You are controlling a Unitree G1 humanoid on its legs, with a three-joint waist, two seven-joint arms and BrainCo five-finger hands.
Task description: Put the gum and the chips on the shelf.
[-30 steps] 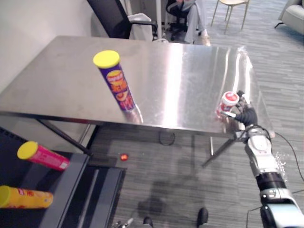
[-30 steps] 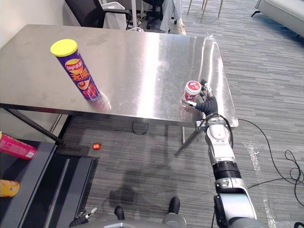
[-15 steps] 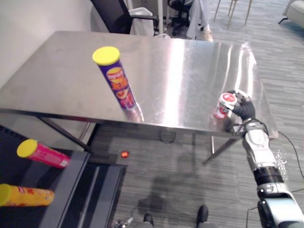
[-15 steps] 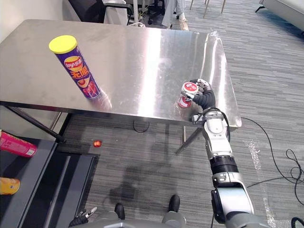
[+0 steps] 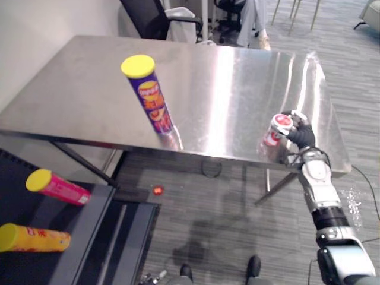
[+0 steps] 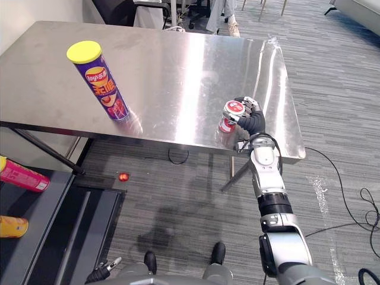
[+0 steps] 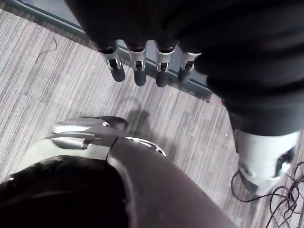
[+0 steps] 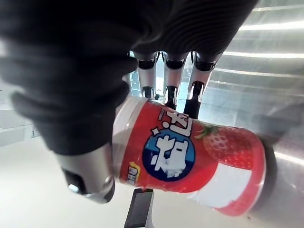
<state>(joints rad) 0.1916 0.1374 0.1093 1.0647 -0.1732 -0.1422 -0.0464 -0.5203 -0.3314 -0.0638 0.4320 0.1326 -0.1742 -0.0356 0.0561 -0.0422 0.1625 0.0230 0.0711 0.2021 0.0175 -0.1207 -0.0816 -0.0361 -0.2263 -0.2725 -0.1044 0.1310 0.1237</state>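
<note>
The gum canister (image 5: 274, 130), red and white with a strawberry picture, stands near the steel table's (image 5: 225, 83) front right edge. My right hand (image 5: 303, 134) is shut on it, fingers (image 8: 167, 80) curled behind it and the thumb on the near side. The canister (image 8: 190, 152) shows large in the right wrist view, its base close to the tabletop. A purple chips tube (image 5: 152, 98) with a yellow lid stands upright at the table's front left. My left hand (image 7: 138, 66) hangs low over the carpet with straight fingers, holding nothing.
A black shelf (image 5: 89, 237) sits at the lower left, with a pink tube (image 5: 56, 187) and a yellow tube (image 5: 35, 237) lying on it. A small red object (image 5: 157, 190) lies on the carpet under the table. An office chair (image 5: 154, 18) and a seated person stand beyond the far edge.
My right hand, first beside the upright gum canister, has curled round it. The chips tube has stayed put.
</note>
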